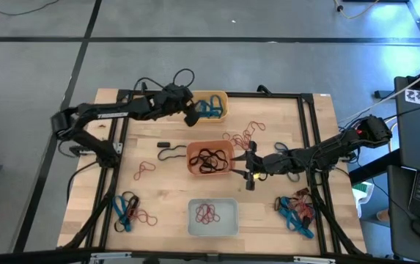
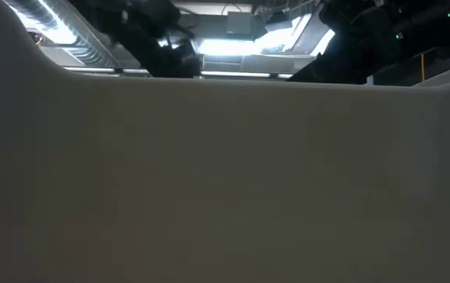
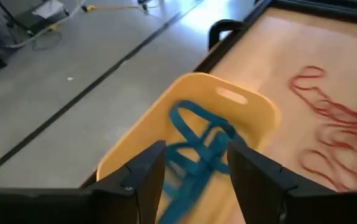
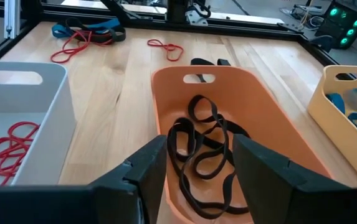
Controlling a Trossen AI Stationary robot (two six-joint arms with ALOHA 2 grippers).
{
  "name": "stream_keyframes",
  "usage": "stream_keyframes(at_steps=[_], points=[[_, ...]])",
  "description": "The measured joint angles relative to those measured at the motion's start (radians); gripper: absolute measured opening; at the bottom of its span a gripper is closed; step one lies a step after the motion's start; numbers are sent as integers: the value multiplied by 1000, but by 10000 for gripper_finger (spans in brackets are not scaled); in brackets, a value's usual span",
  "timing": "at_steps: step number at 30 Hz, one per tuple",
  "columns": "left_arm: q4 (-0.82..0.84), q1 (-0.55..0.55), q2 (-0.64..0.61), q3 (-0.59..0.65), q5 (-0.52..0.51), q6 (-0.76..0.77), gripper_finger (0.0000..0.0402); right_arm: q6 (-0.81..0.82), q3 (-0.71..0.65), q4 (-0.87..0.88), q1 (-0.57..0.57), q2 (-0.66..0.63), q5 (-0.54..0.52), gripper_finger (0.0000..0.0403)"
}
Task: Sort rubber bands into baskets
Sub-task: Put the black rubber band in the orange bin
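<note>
Three baskets stand in a row down the table's middle. The yellow basket at the far edge holds blue rubber bands. My left gripper hangs open over its left end, the fingers apart with nothing between them. The orange basket in the centre holds black bands. My right gripper stands open at its right side, pointing into it. The white basket at the near edge holds red bands.
Loose red bands lie right of the yellow basket, and others left of the orange one. A black band lies nearby. Mixed piles sit at the near left and near right. The white basket's wall fills the low view.
</note>
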State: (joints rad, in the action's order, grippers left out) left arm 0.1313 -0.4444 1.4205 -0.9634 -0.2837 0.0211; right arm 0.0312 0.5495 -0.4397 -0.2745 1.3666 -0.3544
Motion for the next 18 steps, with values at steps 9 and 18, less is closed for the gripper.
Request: stream_keyframes(at_steps=[9, 18], points=[[364, 128, -194, 0, 1, 116, 172, 21, 0, -3, 0, 0, 1, 182], [679, 312, -239, 9, 11, 350, 172, 25, 0, -1, 0, 0, 28, 182]])
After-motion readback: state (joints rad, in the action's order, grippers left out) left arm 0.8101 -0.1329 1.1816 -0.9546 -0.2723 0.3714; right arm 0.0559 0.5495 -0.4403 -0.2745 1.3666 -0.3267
